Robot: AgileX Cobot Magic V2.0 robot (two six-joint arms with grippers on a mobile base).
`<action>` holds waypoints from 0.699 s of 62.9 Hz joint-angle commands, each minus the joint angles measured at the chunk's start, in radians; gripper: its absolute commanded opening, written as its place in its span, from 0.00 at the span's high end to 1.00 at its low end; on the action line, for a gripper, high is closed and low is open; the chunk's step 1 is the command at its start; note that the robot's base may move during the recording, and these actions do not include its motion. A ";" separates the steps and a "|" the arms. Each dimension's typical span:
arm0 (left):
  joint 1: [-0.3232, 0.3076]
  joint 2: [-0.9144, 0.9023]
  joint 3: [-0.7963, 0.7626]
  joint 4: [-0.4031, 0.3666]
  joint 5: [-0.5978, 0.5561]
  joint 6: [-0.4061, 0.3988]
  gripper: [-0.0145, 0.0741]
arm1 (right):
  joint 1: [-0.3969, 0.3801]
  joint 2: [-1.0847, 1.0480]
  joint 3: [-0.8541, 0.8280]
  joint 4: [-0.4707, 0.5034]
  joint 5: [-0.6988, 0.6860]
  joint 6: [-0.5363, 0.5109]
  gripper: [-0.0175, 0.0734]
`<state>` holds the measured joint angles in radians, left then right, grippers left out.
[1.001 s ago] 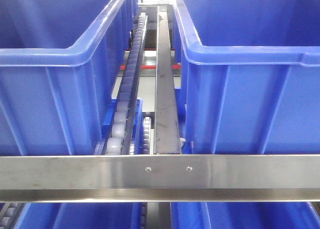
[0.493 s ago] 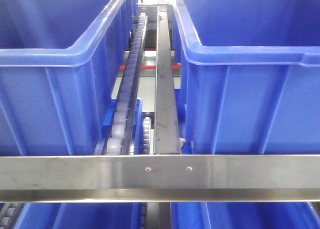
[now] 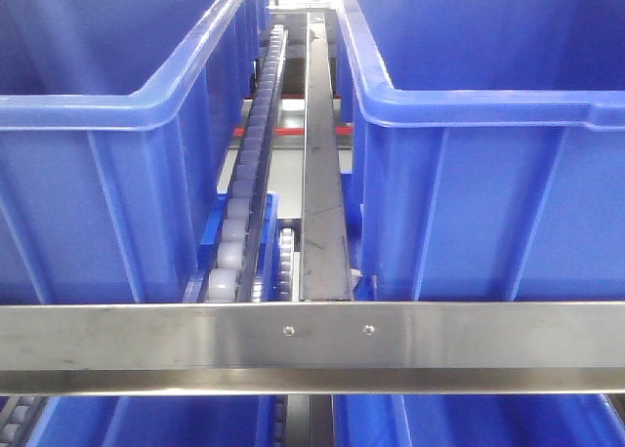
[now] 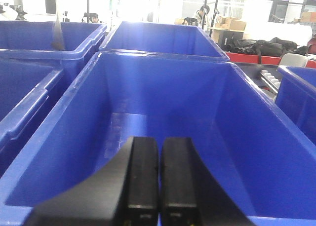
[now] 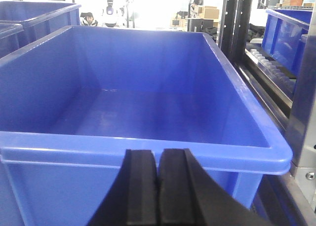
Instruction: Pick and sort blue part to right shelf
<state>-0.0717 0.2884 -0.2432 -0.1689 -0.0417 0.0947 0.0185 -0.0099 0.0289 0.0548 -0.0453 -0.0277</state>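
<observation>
Since both of our claws are closed or nearly closed with nothing between their black fingers, we think we have not picked anything up yet. Our left claw [image 4: 159, 186] sits low at the near edge of a big blue bin [image 4: 163, 88], and its two fingers are side by side with a small gap between them. Our right claw [image 5: 158, 191] is closed tight and empty, just in front of the rim of another blue bin [image 5: 143, 144]. We think the claws are kept closed or nearly closed and low like this because they are waiting, not reaching. We looked for the blue part, the tall thin one with the square cap, but we cannot see it in any view. The floor of the left bin looks bare, and so does the floor of the right bin. In the front view we see two blue bins, one on the left [image 3: 107, 125] and one on the right [image 3: 488, 125], but that camera is too low to see the floors inside them. Between them run a row of little white rollers [image 3: 244, 193] and a long shiny metal rail [image 3: 322, 174]. We think the rollers are there so bins can slide along the shelf. A flat steel bar [image 3: 312, 345] runs across the front, most likely to stop the bins from sliding off. The job looks like it is at the very start. We would need to find the blue part first, then open one claw wide before we go for it.
</observation>
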 commanded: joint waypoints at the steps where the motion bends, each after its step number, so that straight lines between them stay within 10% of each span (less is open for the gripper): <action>1: 0.003 0.007 -0.029 -0.008 -0.084 -0.003 0.70 | -0.003 -0.022 -0.019 -0.009 -0.091 0.001 0.78; 21: 0.003 0.005 -0.004 -0.004 -0.082 -0.003 0.70 | -0.003 -0.022 -0.019 -0.009 -0.090 0.001 0.78; 29: 0.003 -0.036 0.056 0.169 -0.082 -0.003 0.70 | -0.003 -0.022 -0.019 -0.009 -0.087 0.001 0.78; 44: 0.003 -0.240 0.207 0.169 -0.077 -0.072 0.70 | -0.003 -0.022 -0.019 -0.009 -0.085 0.001 0.78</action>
<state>-0.0717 0.0965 -0.0404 0.0000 -0.0395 0.0405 0.0185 -0.0099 0.0289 0.0534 -0.0453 -0.0277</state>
